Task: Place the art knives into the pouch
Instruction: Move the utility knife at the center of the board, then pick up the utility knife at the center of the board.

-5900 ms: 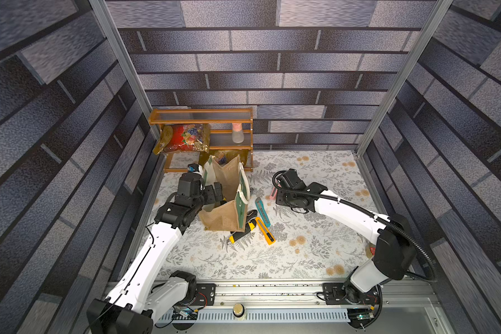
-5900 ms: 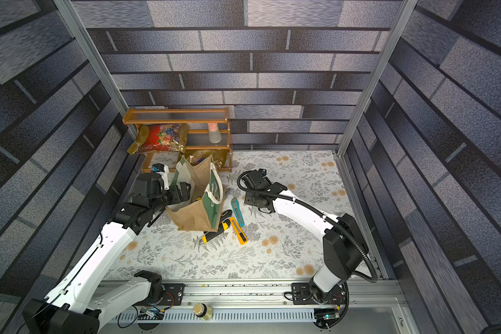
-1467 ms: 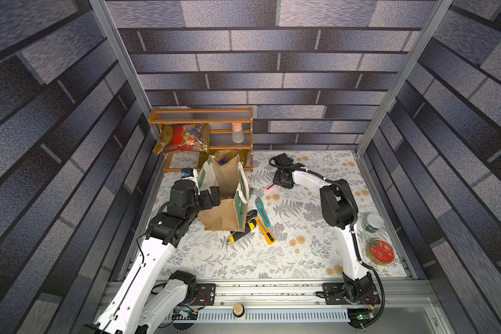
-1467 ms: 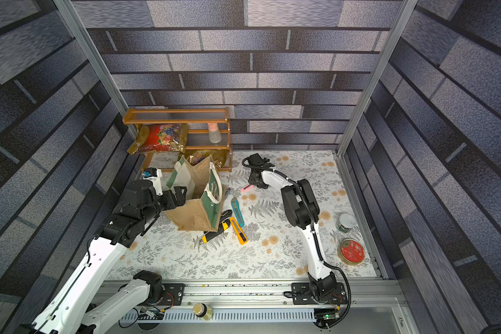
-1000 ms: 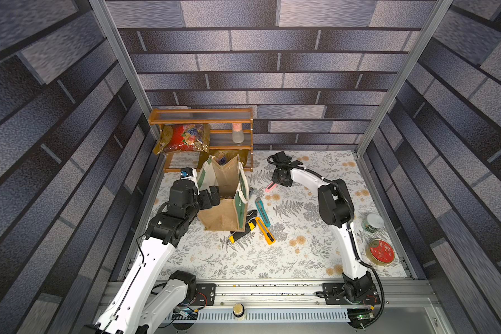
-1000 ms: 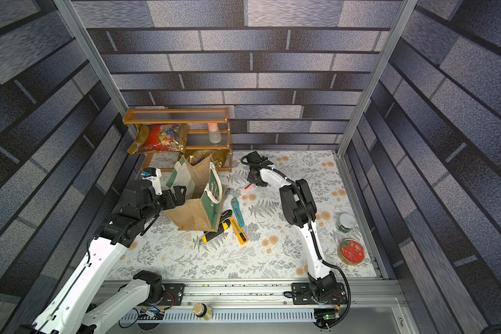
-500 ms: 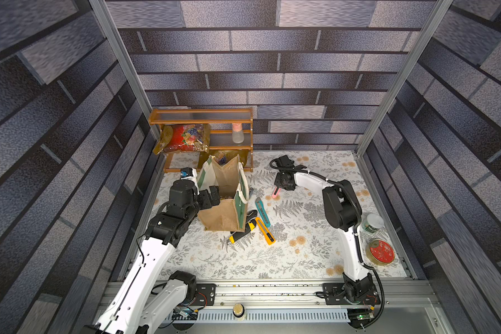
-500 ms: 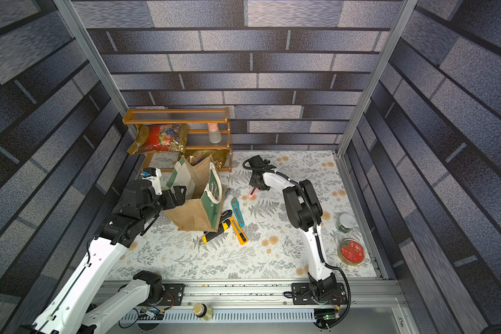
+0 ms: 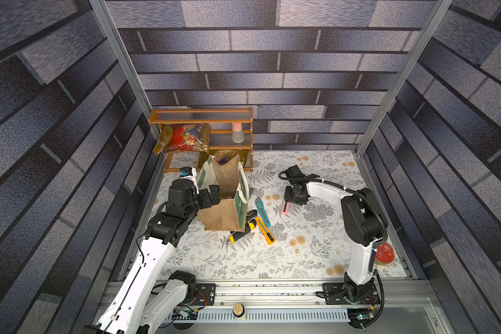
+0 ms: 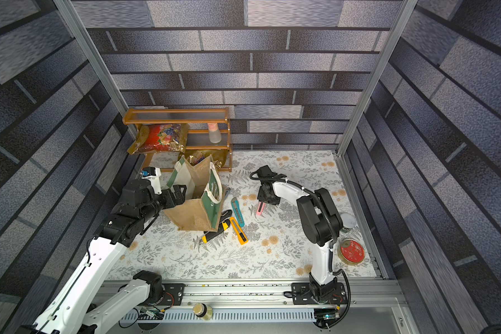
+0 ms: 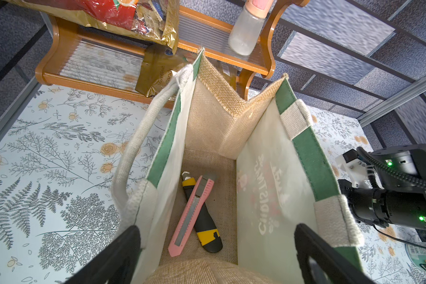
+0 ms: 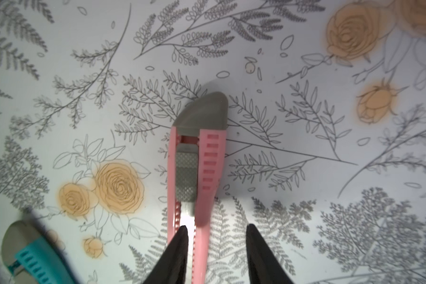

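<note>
Knives lie loose on the desk (image 9: 301, 260) nearest its front edge: an orange knife (image 9: 265, 231) and a black-and-yellow knife (image 9: 241, 232) at the foot of the pouch (image 9: 220, 215). A teal knife (image 9: 263, 211) lies just beyond them, beside the pouch's green face.

The pouch stands upright with its mouth agape, and the left wrist view shows two knives (image 11: 194, 204) already crossed on its floor. The left gripper (image 9: 211, 195) is spread wide and holds nothing. Its fingers straddle the mouth at the end nearest that arm; whether they touch the cloth I cannot tell.

To the right, past the teal knife, the pink knife (image 9: 285, 208) lies on the desk, flat as far as I can judge, and not yet in the pouch. The right gripper (image 12: 217, 228) hangs over its far end, jaws partly apart and gripping nothing. The knife's long axis runs straight out between the fingers, grey cap toward the back wall, so the jaws would close across its narrow width. It sits off-centre, though: one fingertip overlaps its edge while the other stands clear, and a small sideways shift looks wise before closing. The right arm is plainly the nearer. The pouch mouth lies to its left and well above the desk, so I expect a lift and a carry over the teal knife.

Farthest back, a shelf (image 9: 200, 112) against the wall holds snack bags (image 9: 182, 138) and a bottle (image 9: 237, 134).
</note>
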{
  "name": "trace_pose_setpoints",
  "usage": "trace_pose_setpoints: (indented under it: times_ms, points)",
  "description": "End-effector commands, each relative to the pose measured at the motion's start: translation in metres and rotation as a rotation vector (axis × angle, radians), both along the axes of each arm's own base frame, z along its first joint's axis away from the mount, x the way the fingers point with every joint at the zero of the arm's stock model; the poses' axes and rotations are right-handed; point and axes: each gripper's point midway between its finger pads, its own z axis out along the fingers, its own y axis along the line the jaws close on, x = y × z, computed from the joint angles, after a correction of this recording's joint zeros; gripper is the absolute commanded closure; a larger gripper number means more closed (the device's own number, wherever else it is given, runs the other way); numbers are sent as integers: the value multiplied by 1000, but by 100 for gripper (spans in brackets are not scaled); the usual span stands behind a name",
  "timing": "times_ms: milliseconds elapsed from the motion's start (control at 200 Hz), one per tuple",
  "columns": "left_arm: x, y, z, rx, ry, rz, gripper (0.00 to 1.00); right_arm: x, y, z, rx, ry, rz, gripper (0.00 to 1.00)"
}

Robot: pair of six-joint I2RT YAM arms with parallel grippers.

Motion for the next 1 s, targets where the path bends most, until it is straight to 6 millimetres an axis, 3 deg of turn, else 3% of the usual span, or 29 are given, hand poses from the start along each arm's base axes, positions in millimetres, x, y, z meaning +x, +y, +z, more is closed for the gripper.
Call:
trace_pose_setpoints:
  times_ms: [0,160,516,967,997]
  points:
    - [1,-3,-5,-30,9,-7,0,-4,0,21,10,-29,4,47]
    - [0,-2,-5,-31,6,-4,0,5,4,17,22,-38,6,44]
    - [-2,-2,-2,-30,5,-8,0,33,15,-5,76,-60,-5,54]
    - [-1,-2,-2,-29,7,-8,0,35,-9,-13,-19,-58,-63,62]
    - [-1,-3,-1,-30,6,-9,0,32,-11,-29,-33,-26,-67,62]
